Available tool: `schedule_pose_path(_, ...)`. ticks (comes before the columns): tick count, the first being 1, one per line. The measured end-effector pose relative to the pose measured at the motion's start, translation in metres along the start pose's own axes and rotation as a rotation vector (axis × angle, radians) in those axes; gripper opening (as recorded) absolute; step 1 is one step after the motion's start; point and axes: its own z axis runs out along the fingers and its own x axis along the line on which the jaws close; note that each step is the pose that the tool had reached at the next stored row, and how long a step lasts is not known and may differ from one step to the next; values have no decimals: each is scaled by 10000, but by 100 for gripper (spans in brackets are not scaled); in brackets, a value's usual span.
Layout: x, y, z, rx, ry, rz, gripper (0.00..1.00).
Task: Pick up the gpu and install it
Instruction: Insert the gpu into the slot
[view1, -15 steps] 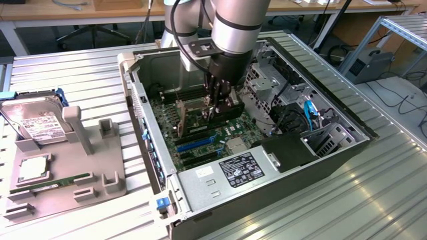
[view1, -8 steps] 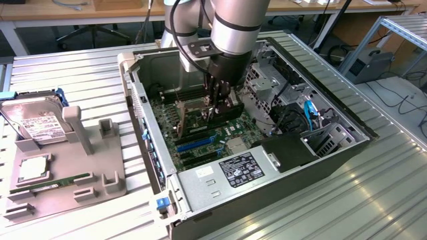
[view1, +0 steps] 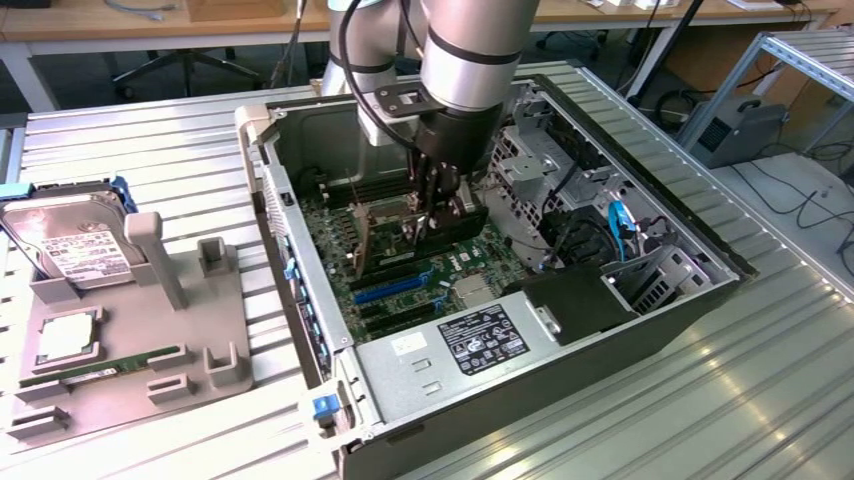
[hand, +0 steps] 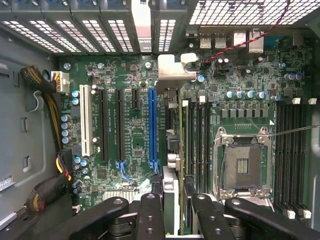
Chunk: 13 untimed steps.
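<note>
Black gripper fingers (hand: 150, 215) are clenched on the gpu (view1: 378, 240), a thin flat card with a green-brown circuit board and a silvery metal bracket. 1 arm reaches down into the open grey metal computer case (view1: 667, 215), and the gripper (view1: 434, 222) holds the card upright on its long edge, directly beneath the wrist.

In the wrist view the card runs edge-on away from the gripper (hand: 173, 192), its silvery bracket tab at the far end near the case's perforated back wall. Under the fingers lies the green motherboard (hand: 125, 65). The card stands just beside the long blue expansion slot (hand: 152, 125), between that slot and the black memory slots (hand: 197, 145). Whether its lower edge touches the board cannot be told.

Further to that side of the gripper sits the square metal processor socket (hand: 242, 165).

Well apart from the gripper, outside the case, a grey plastic holder tray (view1: 134, 390) carries a silver hard drive with a white label (view1: 74, 250) and a narrow green memory stick (view1: 114, 362).
</note>
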Motion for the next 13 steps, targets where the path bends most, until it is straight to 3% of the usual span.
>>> schedule_pose_path(13, 12, 14, 19, 0, 0, 0, 27)
